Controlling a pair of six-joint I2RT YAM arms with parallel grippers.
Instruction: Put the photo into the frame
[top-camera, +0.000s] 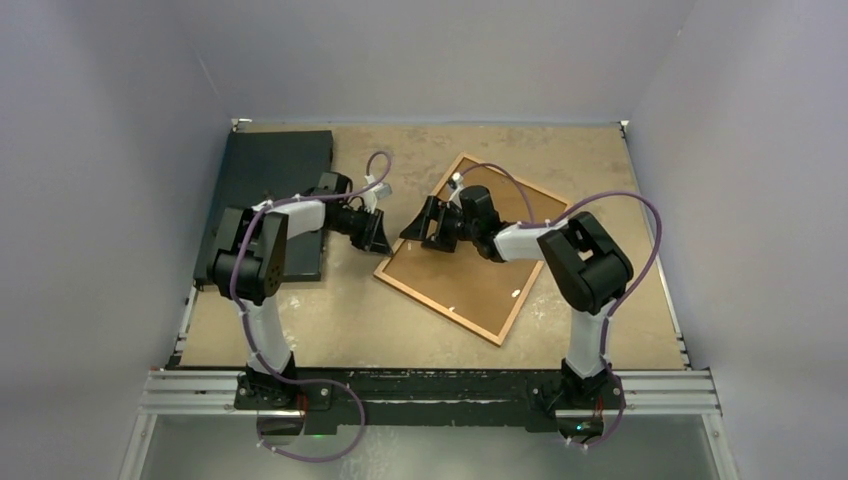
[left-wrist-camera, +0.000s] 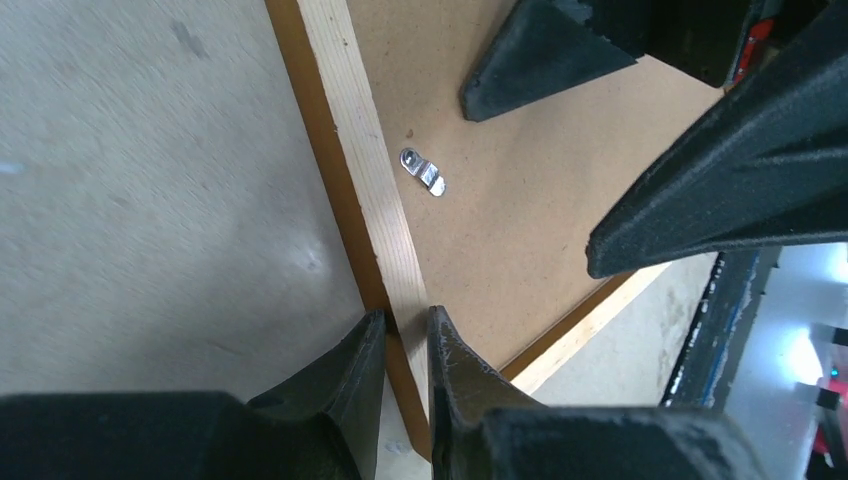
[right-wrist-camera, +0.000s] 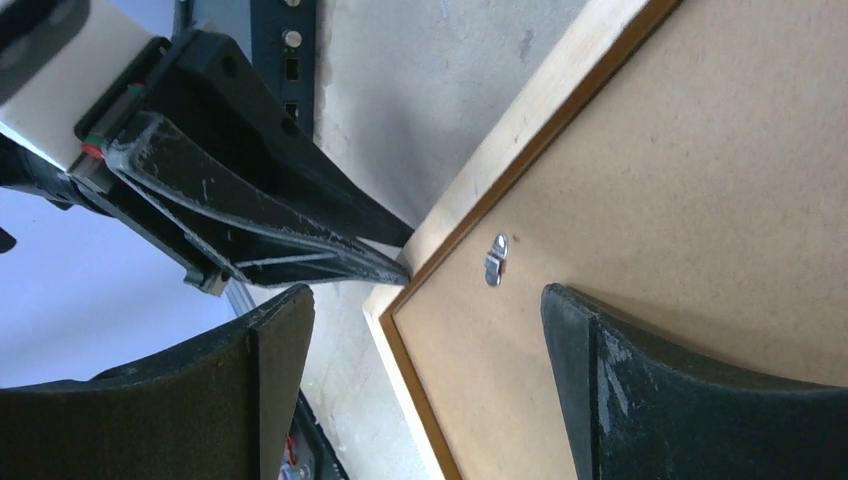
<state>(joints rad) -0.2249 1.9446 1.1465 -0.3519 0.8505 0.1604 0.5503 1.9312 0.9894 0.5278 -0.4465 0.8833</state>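
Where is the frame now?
In the top view the frame lies back side up, slightly right of centre; the left gripper pinches its edge near the left corner, the open right gripper just beside.

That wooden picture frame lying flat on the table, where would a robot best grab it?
Pinch the frame by its narrow border near a corner, coming from above with one finger on each side. It lies flat, back up, and the backing board fills its middle, so only that thin rim can be pinched.
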